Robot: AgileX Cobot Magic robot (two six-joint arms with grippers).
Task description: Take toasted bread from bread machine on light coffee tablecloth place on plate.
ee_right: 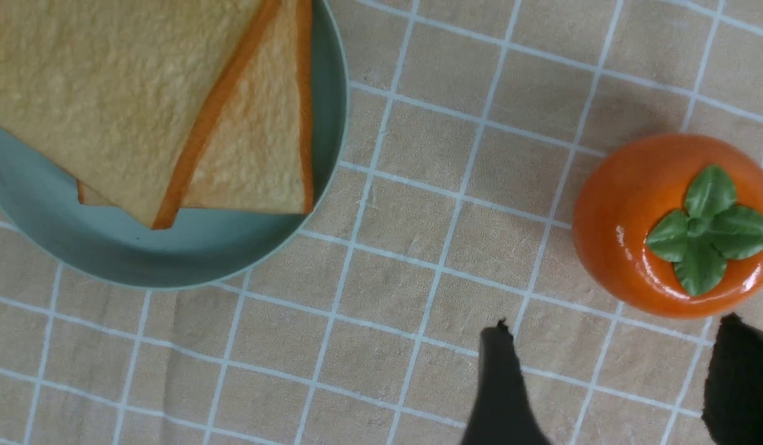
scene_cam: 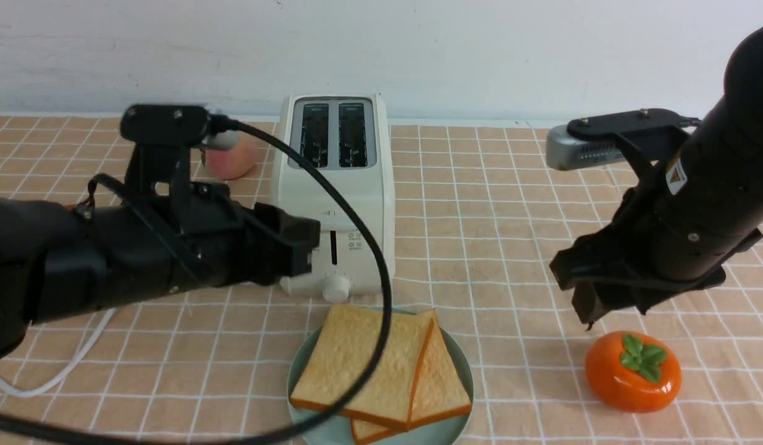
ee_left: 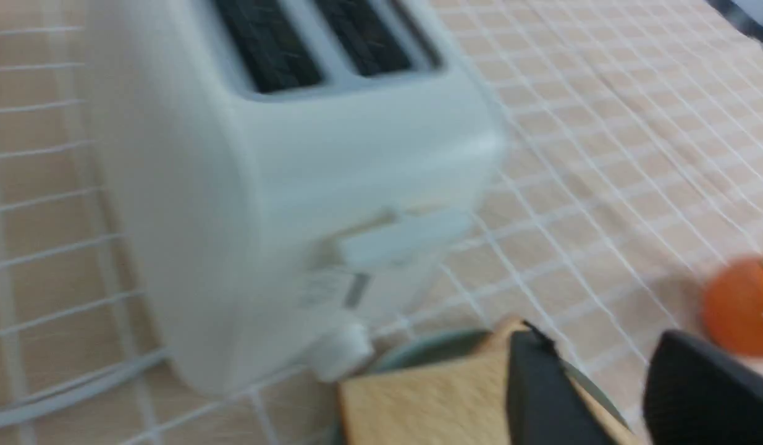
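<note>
Status: both slots of the cream-white boxy two-slot bread machine (scene_cam: 335,185) are empty. The toasted bread (scene_cam: 356,364), two square pale golden slices with orange-brown crusts, lies on the round pale teal-green plate (scene_cam: 461,364) just near of the machine. The left slice overlaps the right. Everything sits on the light coffee tablecloth (scene_cam: 498,204), white-gridded, which covers the surface.

Left end effector (scene_cam: 308,247): at the left side of the machine's front face, just behind the left edge of the plate. Jaws a little apart with nothing between them; its wrist view is blurred.

Right end effector (ee_right: 616,324): well right of the plate, over bare cloth beside a glossy orange persimmon figure (scene_cam: 631,377). Jaws wide apart, empty.

Judgement: the transfer looks complete, so the step in hand is clearing the arms away. The next move calls for drawing the left arm back. Watch its black cable (scene_cam: 381,296), which crosses the slices in the front view; whether it touches them cannot be told.
</note>
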